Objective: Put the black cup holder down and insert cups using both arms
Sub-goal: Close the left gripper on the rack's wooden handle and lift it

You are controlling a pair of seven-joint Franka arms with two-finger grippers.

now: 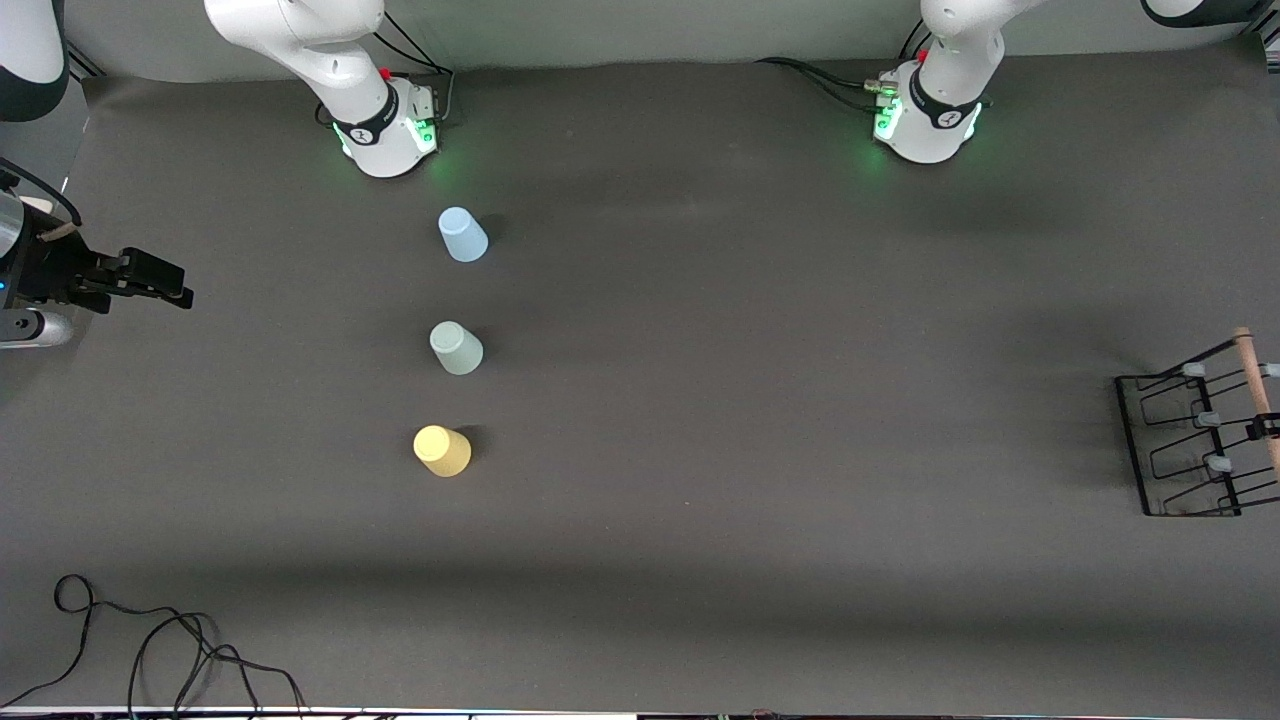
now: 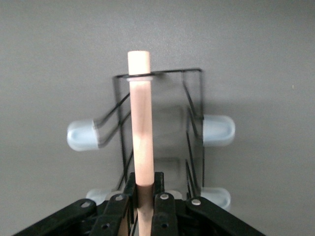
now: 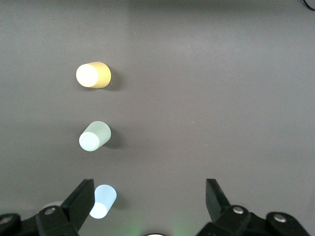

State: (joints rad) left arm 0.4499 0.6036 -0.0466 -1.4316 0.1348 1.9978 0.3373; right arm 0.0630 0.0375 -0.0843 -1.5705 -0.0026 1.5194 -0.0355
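Observation:
The black cup holder [image 1: 1185,445] is at the left arm's end of the table, partly cut off by the view's edge. My left gripper [image 2: 145,179] is shut on its wooden handle bar [image 2: 140,123]; its fingertips show on the bar in the front view [image 1: 1262,428]. Pale-capped pegs [image 2: 219,130] stick out on both sides. Three cups stand mouth-down in a row near the right arm's base: light blue [image 1: 463,235], pale green [image 1: 456,348], yellow [image 1: 442,451]. My right gripper [image 1: 165,285] is open and empty, high in the air; its wrist view [image 3: 150,191] looks down on the cups.
Loose black cables [image 1: 150,640] lie at the table's front edge toward the right arm's end. The two arm bases [image 1: 385,135] [image 1: 930,125] stand along the back edge with cables beside them. The dark mat [image 1: 750,400] spans between cups and holder.

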